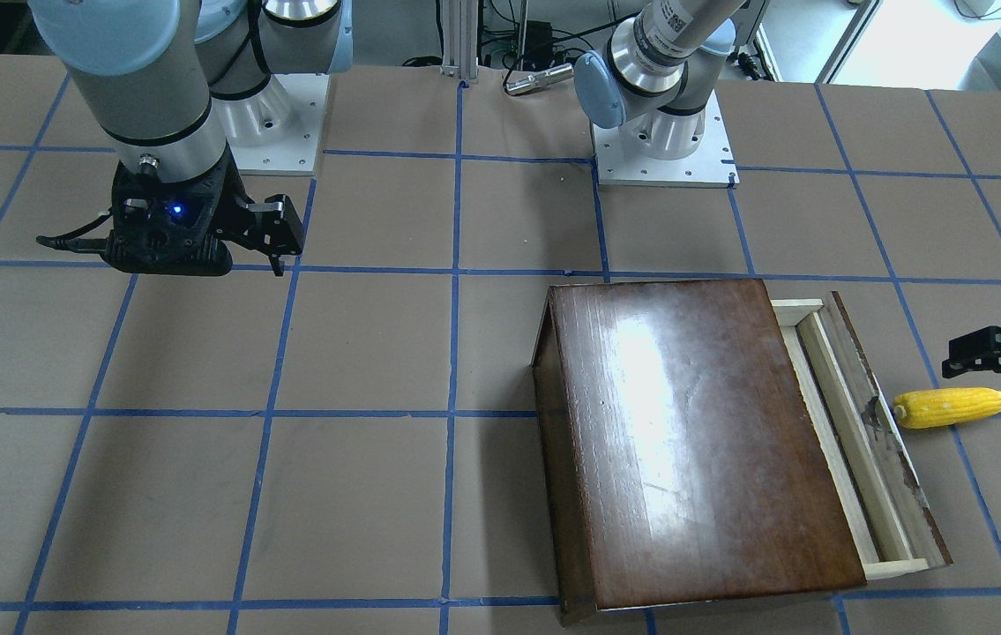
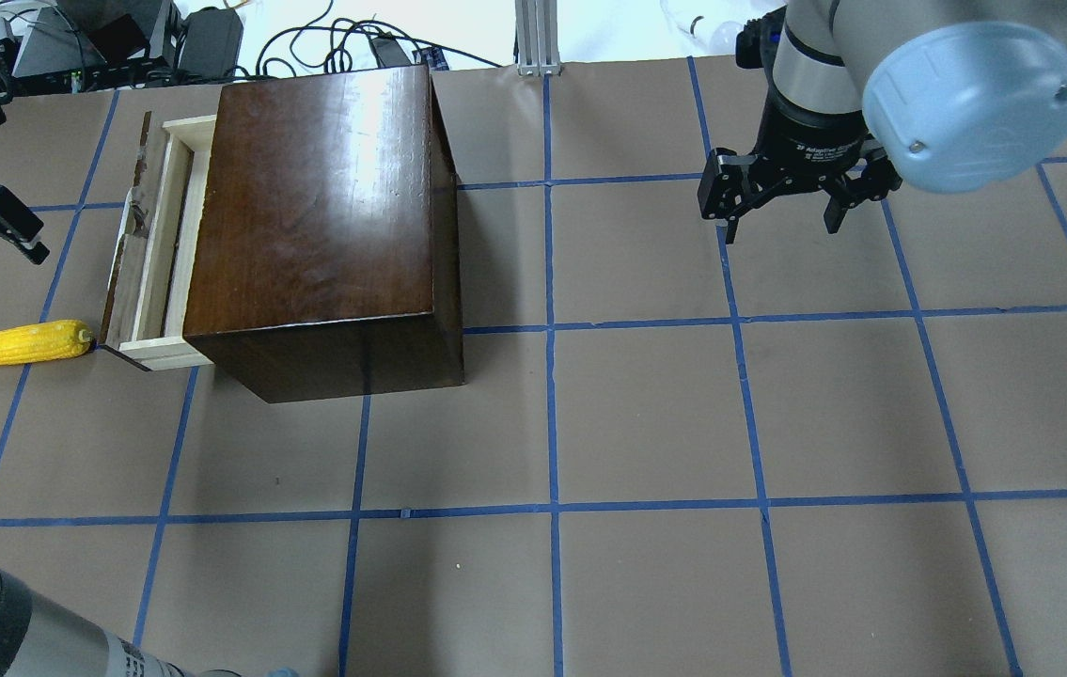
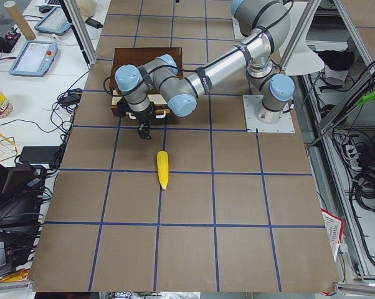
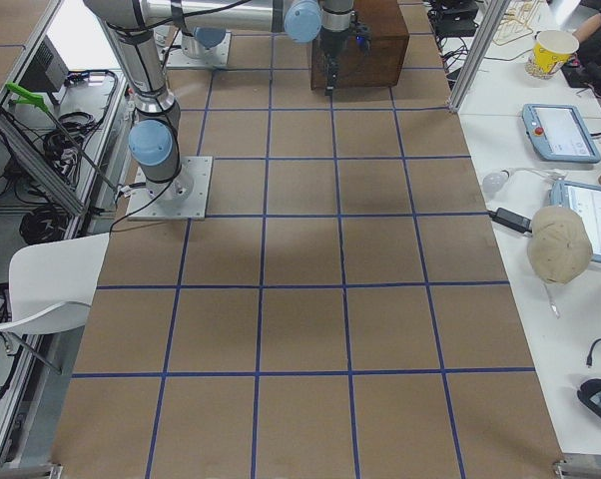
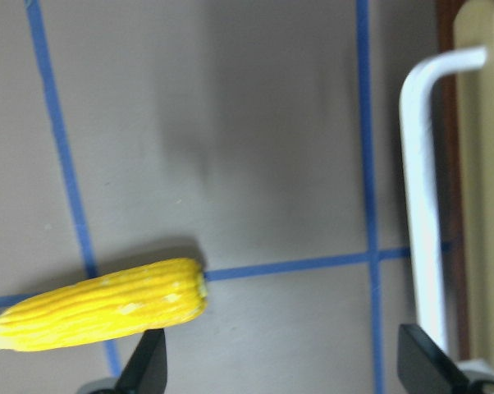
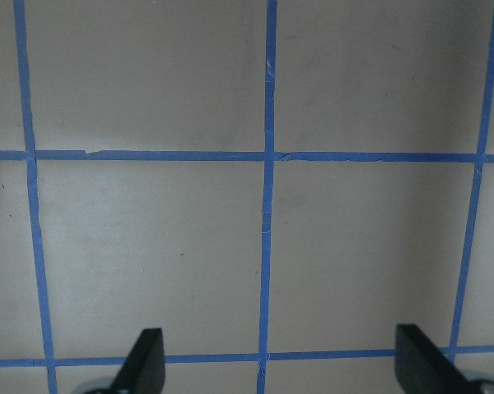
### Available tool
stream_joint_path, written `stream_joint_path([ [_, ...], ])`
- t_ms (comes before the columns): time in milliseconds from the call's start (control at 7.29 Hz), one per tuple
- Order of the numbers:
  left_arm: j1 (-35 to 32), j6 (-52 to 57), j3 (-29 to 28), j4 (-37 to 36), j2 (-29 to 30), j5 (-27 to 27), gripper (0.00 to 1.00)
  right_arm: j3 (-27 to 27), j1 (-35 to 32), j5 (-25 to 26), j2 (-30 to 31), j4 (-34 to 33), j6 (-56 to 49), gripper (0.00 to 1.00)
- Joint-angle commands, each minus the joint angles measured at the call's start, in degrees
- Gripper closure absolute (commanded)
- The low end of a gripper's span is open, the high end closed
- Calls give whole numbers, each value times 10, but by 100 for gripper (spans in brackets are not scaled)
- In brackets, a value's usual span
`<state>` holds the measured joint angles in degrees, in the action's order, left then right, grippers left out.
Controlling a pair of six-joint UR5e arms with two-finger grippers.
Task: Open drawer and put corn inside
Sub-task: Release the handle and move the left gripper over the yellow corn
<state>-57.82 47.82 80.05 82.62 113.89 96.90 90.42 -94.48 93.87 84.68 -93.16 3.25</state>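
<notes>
**Reaching for the corn, drawer part open**

The drawer (image 1: 853,441) stood pulled a short way out of the wooden box (image 1: 694,441), showing only a narrow slot of pale tray. The corn (image 1: 954,407) lay flat on the table (image 1: 359,353) on the drawer side of the box. Its blunt end was just beside the drawer front; contact couldn't be told.

The left gripper (image 5: 284,369) hung over the corn on that same side, jaws spread and empty. The right gripper (image 2: 782,202) hung well apart from the box on its opposite side, also spread and empty.

Judged step: opening mostly done, corn pick in hand. The next move called for lowering the left gripper, straddling the cob across its width, pinching it, then laying it lengthwise into the slot. The drawer may need more pull first.

The surface was brown paper with a blue tape grid. Beyond the box were desks, cables and a paper cup (image 4: 553,52).
</notes>
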Motion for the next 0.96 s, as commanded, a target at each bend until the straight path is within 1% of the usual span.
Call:
stream_joint_path([
  [0,19,111,13,-3,-2,14,0,-1,0,0,0,0,0,0],
  [137,31,195,22,-7,-2,13,0,0,0,0,0,0,0,0],
  [412,46,289,55,-50,-2,13,0,0,0,0,0,1,0,0],
  [686,64,425,104,-147,-3,12,0,0,0,0,0,1,0,0],
  [824,67,483,127,-176,-7,12,0,0,0,0,0,1,0,0],
])
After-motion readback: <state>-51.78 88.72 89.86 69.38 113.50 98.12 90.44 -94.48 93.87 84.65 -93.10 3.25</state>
